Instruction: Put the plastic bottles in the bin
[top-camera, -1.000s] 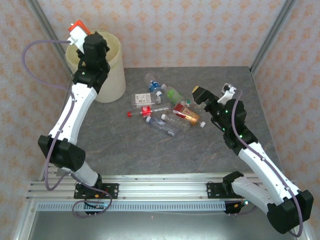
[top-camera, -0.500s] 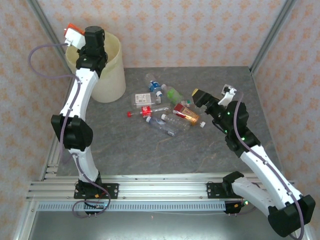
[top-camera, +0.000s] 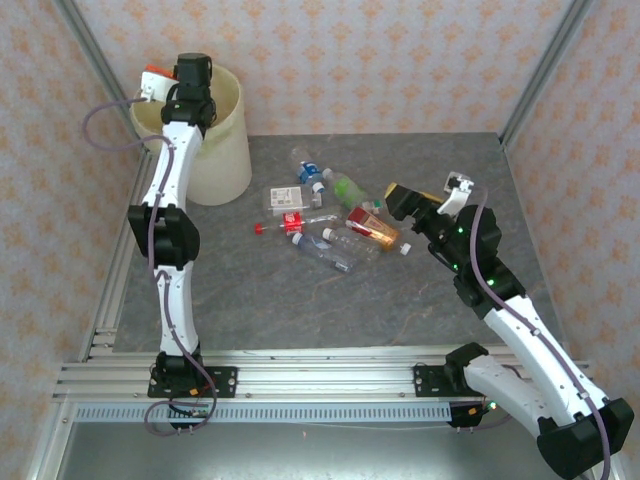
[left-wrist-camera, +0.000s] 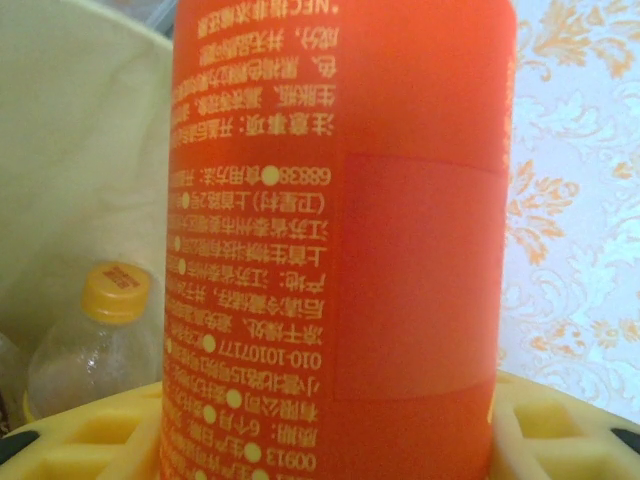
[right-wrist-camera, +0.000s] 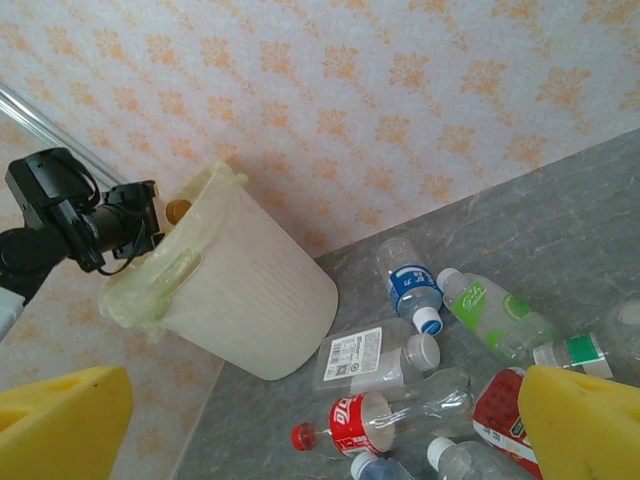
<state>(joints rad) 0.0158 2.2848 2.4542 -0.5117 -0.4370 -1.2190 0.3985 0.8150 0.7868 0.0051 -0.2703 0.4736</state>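
My left gripper (top-camera: 191, 80) hangs over the far left rim of the cream bin (top-camera: 222, 150), shut on an orange-labelled plastic bottle (left-wrist-camera: 340, 230) that stands between its yellow pads (left-wrist-camera: 85, 445). Inside the bin lies a clear bottle with a yellow cap (left-wrist-camera: 100, 335). Several plastic bottles lie in a heap on the grey table: a blue-labelled one (right-wrist-camera: 410, 285), a green-labelled one (right-wrist-camera: 490, 315), a flat white-labelled one (right-wrist-camera: 375, 355) and a red-labelled one (right-wrist-camera: 375, 425). My right gripper (top-camera: 402, 196) hovers open just right of the heap, its yellow fingers (right-wrist-camera: 60, 425) wide apart.
The bin (right-wrist-camera: 250, 290) stands in the table's far left corner against the patterned wall. Metal frame posts (top-camera: 545, 70) rise at the far corners. Bare grey table (top-camera: 300, 300) lies between the heap and the arm bases.
The left arm has stretched out straighter and lowered the orange-labelled bottle over the bin's rim. The right gripper has barely moved, still open.
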